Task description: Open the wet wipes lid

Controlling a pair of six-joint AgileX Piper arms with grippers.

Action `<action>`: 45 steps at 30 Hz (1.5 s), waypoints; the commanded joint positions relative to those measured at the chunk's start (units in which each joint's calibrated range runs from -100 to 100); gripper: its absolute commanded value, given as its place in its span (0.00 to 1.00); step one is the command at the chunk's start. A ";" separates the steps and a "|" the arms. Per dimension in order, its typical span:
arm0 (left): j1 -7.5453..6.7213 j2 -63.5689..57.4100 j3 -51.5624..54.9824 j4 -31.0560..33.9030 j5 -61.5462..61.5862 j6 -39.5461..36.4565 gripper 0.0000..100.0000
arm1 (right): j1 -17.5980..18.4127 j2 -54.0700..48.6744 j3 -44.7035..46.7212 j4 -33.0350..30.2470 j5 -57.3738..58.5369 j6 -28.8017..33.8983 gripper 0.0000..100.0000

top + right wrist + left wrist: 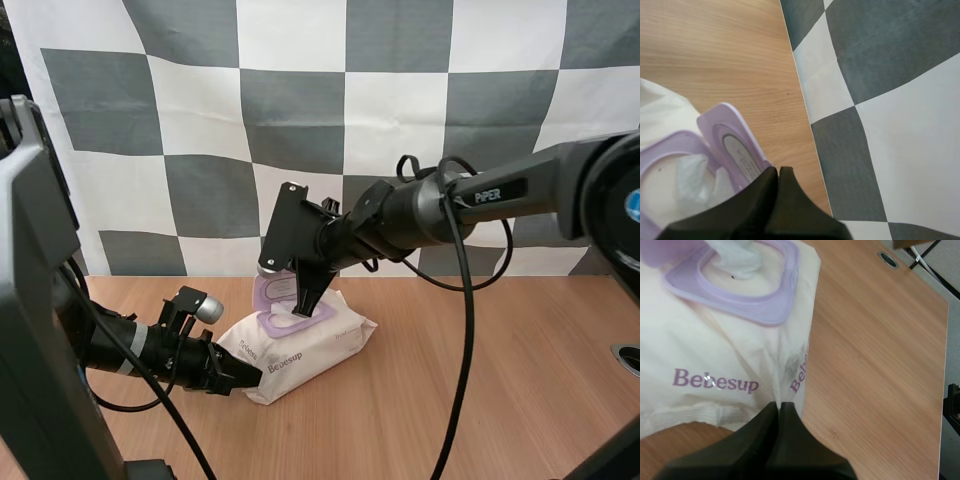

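My left gripper (250, 376) pinches the wet wipes pack (325, 345).
It lies near-left to far-right, lid (270, 290) open rearward; my right gripper (303, 306) closed beside it.

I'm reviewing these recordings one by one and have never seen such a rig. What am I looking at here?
Two robot arms work over a table. One picture looks down from behind them; the other two come from cameras riding on each arm's wrist. A pack of wet wipes lies on the table, its purple lid flipped open. The left end effector pinches the pack's near edge. The right end effector, fingers together, sits at the lid's edge; whether it grips it is unclear.
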 commanded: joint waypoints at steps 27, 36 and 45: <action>-0.04 -0.05 0.01 -1.41 0.00 0.91 0.15 | 0.01 8.77 -4.55 3.16 -3.63 0.00 0.01; -0.04 -6.62 0.01 -3.81 0.00 -3.60 0.76 | 0.01 6.61 -4.43 3.26 -7.62 0.28 0.72; -0.04 -28.09 -3.12 -4.67 -3.92 -11.57 0.76 | -0.75 -10.50 -4.43 3.26 -6.85 7.80 0.72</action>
